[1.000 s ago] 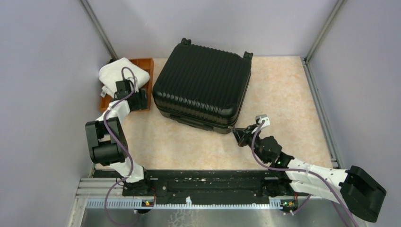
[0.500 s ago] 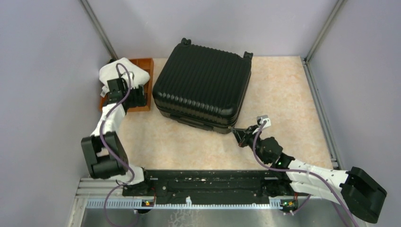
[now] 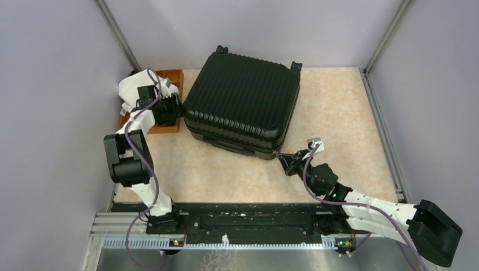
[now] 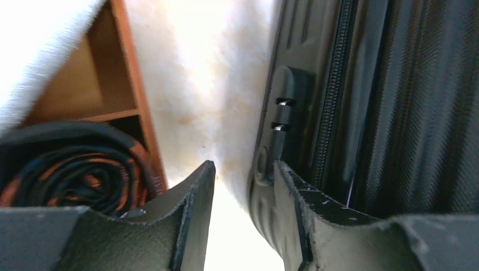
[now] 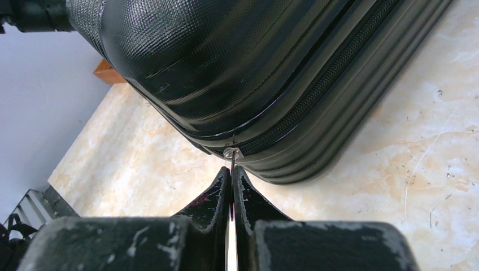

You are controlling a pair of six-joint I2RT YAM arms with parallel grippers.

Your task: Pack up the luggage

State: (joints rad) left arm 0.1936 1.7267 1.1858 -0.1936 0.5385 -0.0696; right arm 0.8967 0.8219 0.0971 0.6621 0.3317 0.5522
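The black ribbed luggage (image 3: pixel 243 101) lies closed on the table. My left gripper (image 3: pixel 171 108) is open and empty, low between the brown tray and the luggage's left side. In the left wrist view (image 4: pixel 244 169) its right finger (image 4: pixel 305 209) lies by the luggage's side wall (image 4: pixel 395 84), near the zip and a side fitting (image 4: pixel 282 107). My right gripper (image 3: pixel 281 157) is at the luggage's near right corner. In the right wrist view (image 5: pixel 232 172) it is shut on the metal zipper pull (image 5: pixel 231 155) of the luggage (image 5: pixel 226 56).
A brown wooden tray (image 3: pixel 172 75) stands at the back left, by the wall, holding a white folded cloth (image 3: pixel 131 87). A rolled dark and orange item (image 4: pixel 68 164) lies in the tray (image 4: pixel 121 84). Grey walls close in both sides and the back.
My left gripper has swung from over the tray to the right and slightly up, beside the luggage's left side. My right gripper has kept its hold at the corner and barely moved.
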